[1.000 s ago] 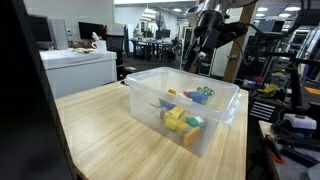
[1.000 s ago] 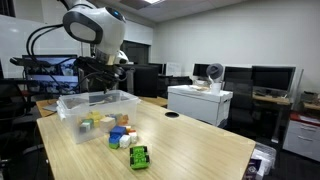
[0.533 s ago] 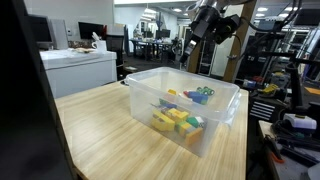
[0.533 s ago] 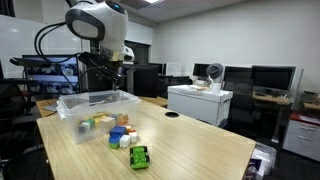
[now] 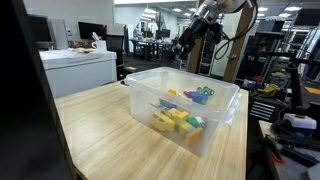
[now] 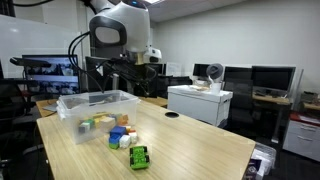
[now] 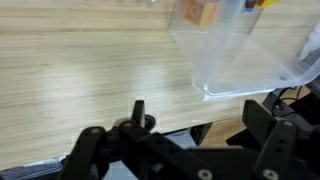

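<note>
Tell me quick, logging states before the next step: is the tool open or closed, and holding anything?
Tool: open, holding nothing, up beside the clear bin.

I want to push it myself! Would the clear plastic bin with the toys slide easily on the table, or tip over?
The clear plastic bin looks wide and low, so it probably wouldn't tip. The wooden table looks smooth, so it would likely slide. Only small toys lie inside, so it seems light.
</note>
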### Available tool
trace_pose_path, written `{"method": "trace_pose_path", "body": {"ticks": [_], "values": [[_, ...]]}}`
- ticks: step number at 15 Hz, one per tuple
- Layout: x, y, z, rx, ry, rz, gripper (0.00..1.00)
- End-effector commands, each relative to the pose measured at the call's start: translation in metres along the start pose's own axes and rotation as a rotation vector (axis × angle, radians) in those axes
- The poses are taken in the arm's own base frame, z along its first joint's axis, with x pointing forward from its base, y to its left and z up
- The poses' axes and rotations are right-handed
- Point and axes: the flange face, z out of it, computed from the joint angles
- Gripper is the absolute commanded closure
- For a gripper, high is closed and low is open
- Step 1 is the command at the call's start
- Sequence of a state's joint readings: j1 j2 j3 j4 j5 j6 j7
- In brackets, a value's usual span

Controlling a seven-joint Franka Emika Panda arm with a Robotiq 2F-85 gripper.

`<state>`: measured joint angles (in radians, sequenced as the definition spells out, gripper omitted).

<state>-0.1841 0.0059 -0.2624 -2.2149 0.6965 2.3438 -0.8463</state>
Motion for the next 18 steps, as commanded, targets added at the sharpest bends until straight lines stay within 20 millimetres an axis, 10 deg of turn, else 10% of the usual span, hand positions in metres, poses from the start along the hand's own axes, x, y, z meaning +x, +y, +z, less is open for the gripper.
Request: {"method": "trace_pose_path", "body": {"ticks": [1,18], "values": [[0.000,0.036,0.007,-0.092,0.004,-0.049,0.00],[-0.090,0.146,0.030,-0.126,-0.442,-0.859,0.00]]}}
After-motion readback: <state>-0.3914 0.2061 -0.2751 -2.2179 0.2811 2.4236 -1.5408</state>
